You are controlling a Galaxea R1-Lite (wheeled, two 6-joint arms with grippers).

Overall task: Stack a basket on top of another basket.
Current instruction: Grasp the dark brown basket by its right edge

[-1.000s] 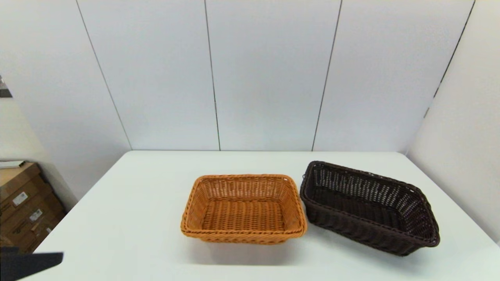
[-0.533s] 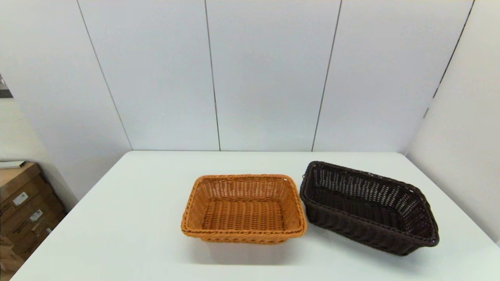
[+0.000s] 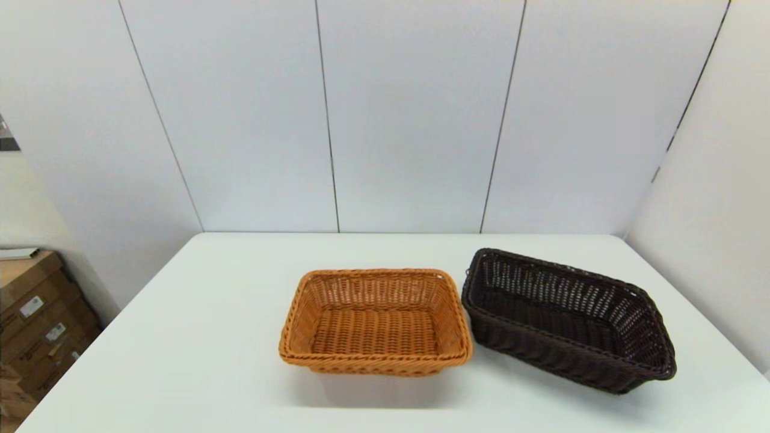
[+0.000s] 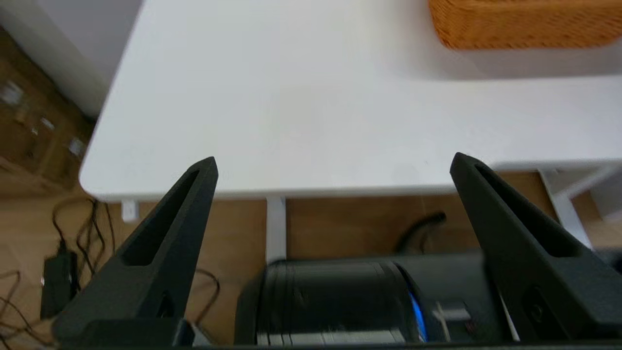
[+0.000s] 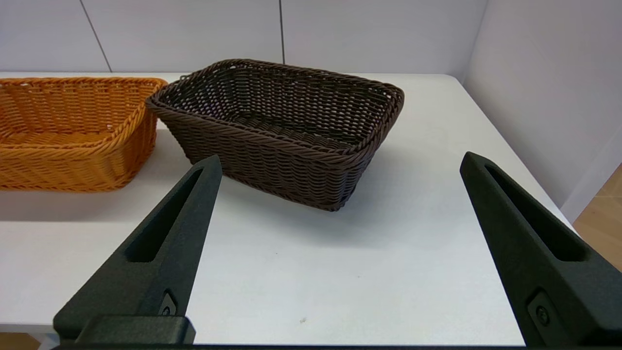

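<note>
The dark brown basket (image 3: 568,319) sits upright on the right of the white table (image 3: 198,337), turned at an angle; it also fills the middle of the right wrist view (image 5: 282,126). The orange-tan basket (image 3: 374,322) stands beside it at the table's centre, their near corners almost touching (image 5: 73,131). My right gripper (image 5: 340,163) is open and empty, held short of the table's near edge and facing the dark basket. My left gripper (image 4: 333,163) is open and empty too, low off the table's near-left edge, with a corner of the orange-tan basket (image 4: 525,22) far off.
Grey wall panels (image 3: 415,114) close the table's back and right side. Cardboard boxes (image 3: 36,319) stand on the floor to the left. In the left wrist view, the robot's black base (image 4: 340,301), cables (image 4: 63,272) and the table leg (image 4: 275,223) lie below the table edge.
A dark piece of the left arm that showed at the bottom-left corner of the head view one second ago has dropped out of sight. The baskets have not moved.
</note>
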